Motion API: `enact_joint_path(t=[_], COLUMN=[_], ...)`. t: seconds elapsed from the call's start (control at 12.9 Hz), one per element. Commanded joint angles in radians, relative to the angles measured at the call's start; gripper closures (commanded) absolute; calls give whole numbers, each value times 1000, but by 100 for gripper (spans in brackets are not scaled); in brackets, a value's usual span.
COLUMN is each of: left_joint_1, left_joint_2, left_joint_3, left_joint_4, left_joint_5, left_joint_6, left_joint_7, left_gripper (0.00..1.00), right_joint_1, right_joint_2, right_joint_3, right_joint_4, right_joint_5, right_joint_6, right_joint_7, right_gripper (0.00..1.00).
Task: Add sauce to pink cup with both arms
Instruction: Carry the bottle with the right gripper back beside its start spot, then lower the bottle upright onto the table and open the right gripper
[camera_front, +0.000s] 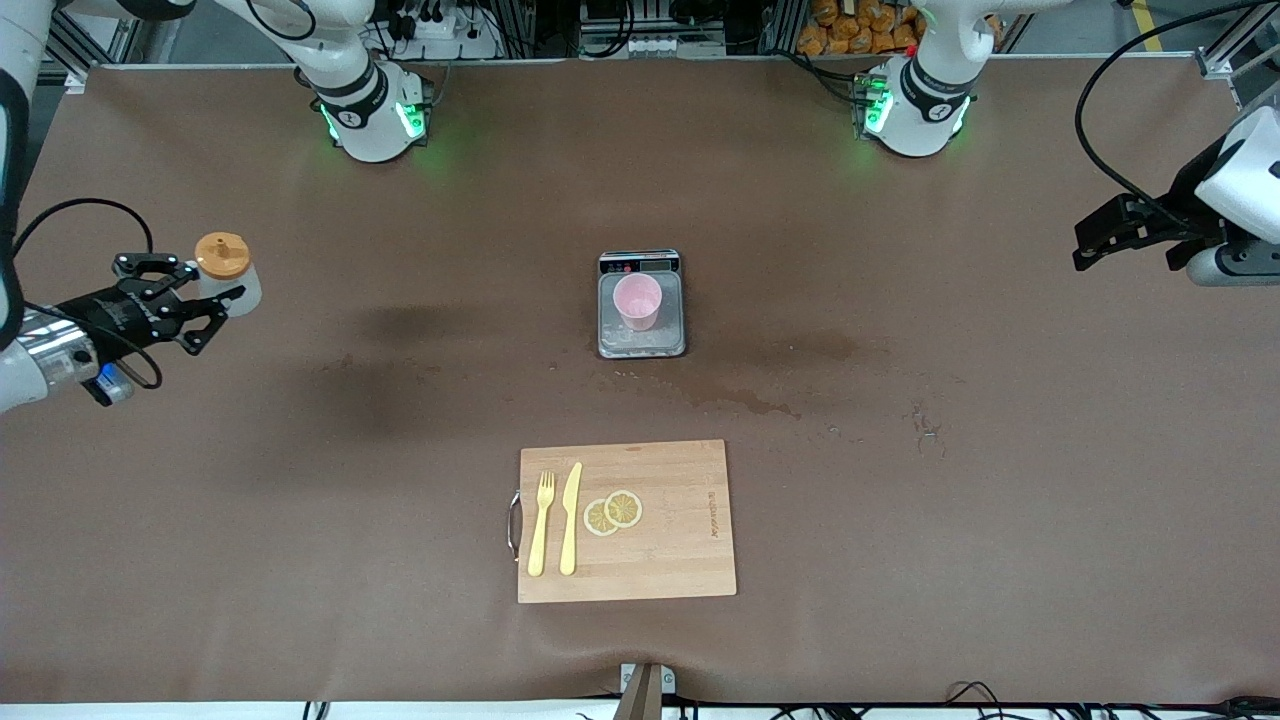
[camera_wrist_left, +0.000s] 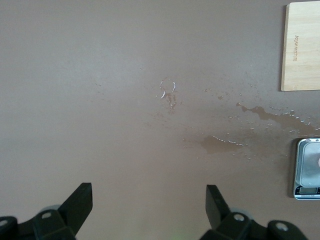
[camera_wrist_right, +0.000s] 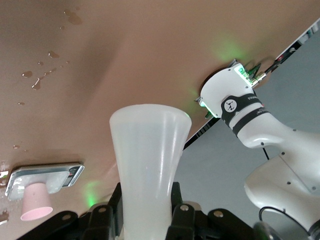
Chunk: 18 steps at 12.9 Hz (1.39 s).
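The right gripper (camera_front: 205, 300), out at the right arm's end of the table, has its black fingers (camera_wrist_right: 175, 200) pressed against the sides of the translucent greyish-white squeeze bottle with the orange nozzle cap (camera_front: 228, 272), pinching it well above the brown table (camera_front: 900, 500). Well apart from that gripper, mid-table, the pale-pink tapered cup (camera_front: 637, 301) stands upright on a small silver kitchen scale (camera_front: 641, 345). Over at the left arm's end, the left gripper (camera_front: 1125, 235) waits in the air, fingers (camera_wrist_left: 80, 200) spread wide, nothing between them, wet splashes (camera_wrist_left: 220, 145) on the cloth below. Nearer the camera than the scale lies a wooden cutting board (camera_front: 680, 560) with a yellow fork (camera_front: 541, 525), yellow knife (camera_front: 570, 520) and two lemon slices (camera_front: 613, 512).
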Motion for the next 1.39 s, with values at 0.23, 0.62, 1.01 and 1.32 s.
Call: enact_joint_path(t=[0.23, 0.62, 1.01, 1.32], left_joint_1=[-3, -3, -5, -5], left_joint_2=[-8, -8, -6, -5], left_joint_3=[-1, -1, -1, -1], left_joint_4=[-10, -10, -11, -11], left_joint_5=[8, 8, 8, 8], left_joint_6=[-11, -11, -11, -9], left_joint_7=[-11, -11, -11, -11], left_gripper=[0, 0, 0, 0], right_joint_1=[-150, -216, -261, -281], right_joint_2=[97, 213, 330, 401], right_joint_3=[15, 15, 15, 14], right_joint_4=[-15, -15, -15, -18], right_joint_5=[38, 112, 144, 161], right_joint_6=[-6, 51, 100, 141], right_joint_7=[-300, -412, -521, -607], right_gripper=[59, 57, 55, 53])
